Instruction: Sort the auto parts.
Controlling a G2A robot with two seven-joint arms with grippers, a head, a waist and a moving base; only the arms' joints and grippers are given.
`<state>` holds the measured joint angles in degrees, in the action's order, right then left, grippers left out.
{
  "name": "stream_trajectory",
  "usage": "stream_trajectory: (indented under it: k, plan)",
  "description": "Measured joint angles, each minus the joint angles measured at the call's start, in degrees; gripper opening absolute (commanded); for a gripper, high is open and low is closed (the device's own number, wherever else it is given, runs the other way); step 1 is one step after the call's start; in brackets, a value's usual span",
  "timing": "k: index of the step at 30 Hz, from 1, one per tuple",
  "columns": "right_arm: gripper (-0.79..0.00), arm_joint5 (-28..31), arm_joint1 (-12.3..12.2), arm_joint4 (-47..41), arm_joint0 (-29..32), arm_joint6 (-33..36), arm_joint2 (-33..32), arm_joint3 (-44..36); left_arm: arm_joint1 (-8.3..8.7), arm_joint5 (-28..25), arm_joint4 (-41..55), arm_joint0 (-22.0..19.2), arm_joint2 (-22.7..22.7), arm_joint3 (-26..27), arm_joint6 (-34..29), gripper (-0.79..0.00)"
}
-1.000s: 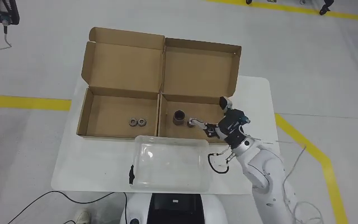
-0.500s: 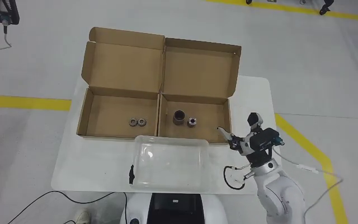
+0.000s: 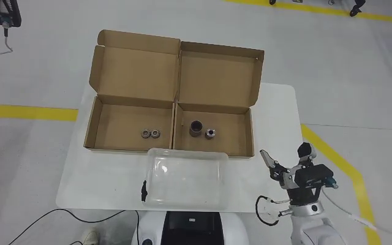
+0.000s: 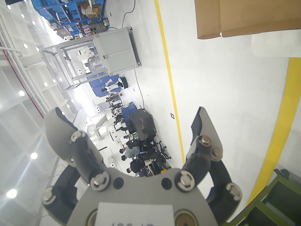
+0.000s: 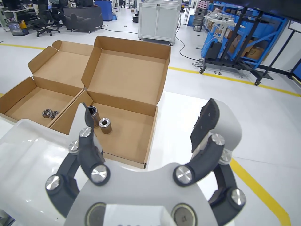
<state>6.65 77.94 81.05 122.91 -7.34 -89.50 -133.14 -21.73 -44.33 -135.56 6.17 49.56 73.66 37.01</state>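
My right gripper [image 3: 283, 150] and left gripper [image 4: 128, 114] both hang spread wide and empty, and the steel bushing [image 3: 211, 133] standing beside the dark sleeve [image 3: 195, 127] in the right box [image 3: 237, 136], toward the far edge of the desk [image 3: 277, 107], looks heavy, rigid and slick, so I'd pinch its round sides

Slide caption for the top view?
Right gripper open by the table edge; two rings in left box, two metal cylinders in right box, clear tub in front.

Top view looks down on table [image 3: 278, 104], right wrist faces the same boxes [image 5: 127, 76], left wrist faces hall [image 4: 211, 83].
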Motion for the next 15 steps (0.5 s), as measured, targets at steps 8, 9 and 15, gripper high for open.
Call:
stream_trajectory:
  k: [8, 9, 15]
  plan:
    - [0.0, -5.35, 0.06, 3.11, 3.7, 0.18, 0.02, -1.39, 0.0, 0.0, 0.0, 0.0, 0.0, 0.0, 0.0, 0.0]
    - [0.0, -6.69, 0.09, 4.24, 3.72, 1.16, 0.4, -1.5, 0.0, 0.0, 0.0, 0.0, 0.0, 0.0, 0.0, 0.0]
    - [-0.001, -7.19, 0.09, 5.82, 2.83, 0.36, 1.57, -1.5, 0.0, 0.0, 0.0, 0.0, 0.0, 0.0, 0.0, 0.0]
